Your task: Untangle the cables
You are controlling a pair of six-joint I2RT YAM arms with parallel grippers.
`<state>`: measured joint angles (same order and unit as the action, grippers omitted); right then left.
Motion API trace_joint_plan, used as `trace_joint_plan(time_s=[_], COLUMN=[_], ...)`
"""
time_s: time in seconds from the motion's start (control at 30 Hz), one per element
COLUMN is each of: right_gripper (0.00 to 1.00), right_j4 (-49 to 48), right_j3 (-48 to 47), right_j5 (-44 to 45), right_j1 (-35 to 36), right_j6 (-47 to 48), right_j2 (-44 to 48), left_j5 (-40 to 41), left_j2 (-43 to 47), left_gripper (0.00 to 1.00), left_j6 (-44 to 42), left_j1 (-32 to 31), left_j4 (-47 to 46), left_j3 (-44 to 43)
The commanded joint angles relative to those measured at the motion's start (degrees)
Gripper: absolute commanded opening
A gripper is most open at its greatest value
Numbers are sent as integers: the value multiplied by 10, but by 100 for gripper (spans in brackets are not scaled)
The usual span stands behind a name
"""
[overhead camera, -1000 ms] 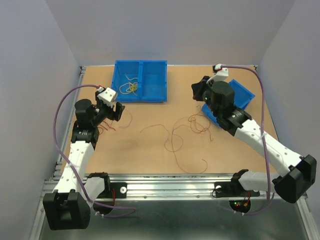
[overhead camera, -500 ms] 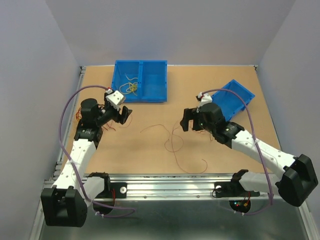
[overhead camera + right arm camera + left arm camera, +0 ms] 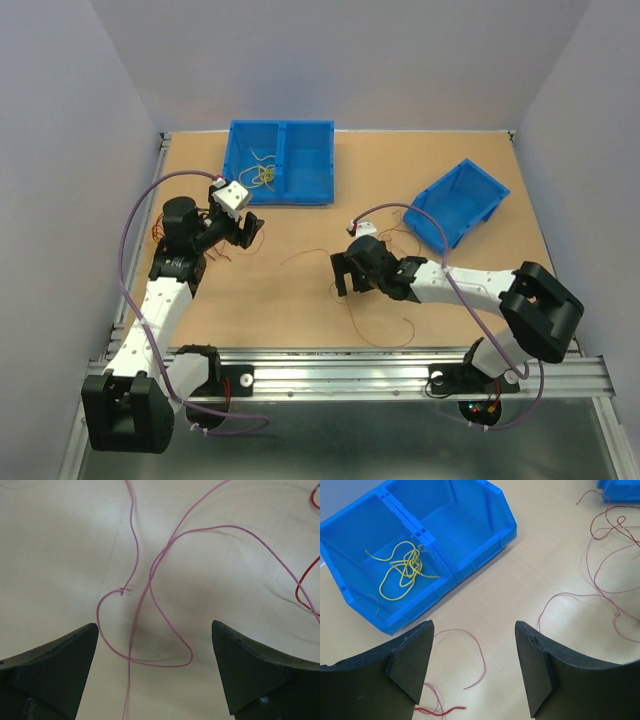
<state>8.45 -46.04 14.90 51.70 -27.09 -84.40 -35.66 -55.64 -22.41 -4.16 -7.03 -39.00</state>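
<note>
Two claws stood spread wide, with nothing held between their fingers. The right claw [image 3: 154, 630] hung low over the table [image 3: 270, 300], and a pink wire [image 3: 150, 592] lay directly beneath its gap. The wire's strands ran lengthwise, straight ahead and away from the fingers. They crossed one another and closed into a loop between the two fingertips, while one strand swung off in an arc toward the claw's right side. Just outside the right-hand finger, a bit of red wire [image 3: 299, 592] curled at the edge of the wrist view. A single bin [image 3: 460, 200] sat tilted behind this claw, off to one side of its arm. The left claw [image 3: 474, 640] hovered above a thin red strand [image 3: 479, 652] that arched across the gap from the left finger, then bent back toward the claw. A short bright-red piece [image 3: 440, 710] lay close by the left finger, roughly crosswise to it. Ahead and to the left stood a double bin [image 3: 475, 550], set at an angle to the claw. A yellow wire [image 3: 402, 572] was bunched in the compartment farther to the claw's left, coiled loosely with no clear direction. Ahead and to the right lay a tangle of thin red wires [image 3: 605, 530], with one long strand trailing back toward the right finger.
</note>
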Motion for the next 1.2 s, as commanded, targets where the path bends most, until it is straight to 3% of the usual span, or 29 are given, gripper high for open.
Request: trace_joint_plan(time_s=[0.0,0.33,0.5,0.63,0.77,0.87,0.93,1.17], right_gripper=[100,98,87,81,60,36,1,1], right_j4=[-22,-42,-38,21,45,59,61,25], right_j3=[-37,-71,-89,-118,-136,-143,-140,-137], right_j5=[64,84,131,171,170,182,183,190], right_j1=[14,18,28,41,45,45,45,43], right_j6=[-31,-47,-69,-87,-89,-101,-103,-67], right_j2=[-32,-90,-122,-151,-178,-190,-191,-147], left_j5=[2,2,2,2,2,3,2,4], left_j2=[10,13,15,15,16,16,17,13], left_gripper=[77,77,77,77,77,77,77,77], left_j6=[-6,-5,-6,-7,-8,-9,-9,-9], left_j1=[-4,-5,-6,-7,-8,-8,-8,-8], left_j4=[-13,-13,-13,-13,-13,-13,-13,-12], left_j3=[2,3,3,4,3,4,5,3])
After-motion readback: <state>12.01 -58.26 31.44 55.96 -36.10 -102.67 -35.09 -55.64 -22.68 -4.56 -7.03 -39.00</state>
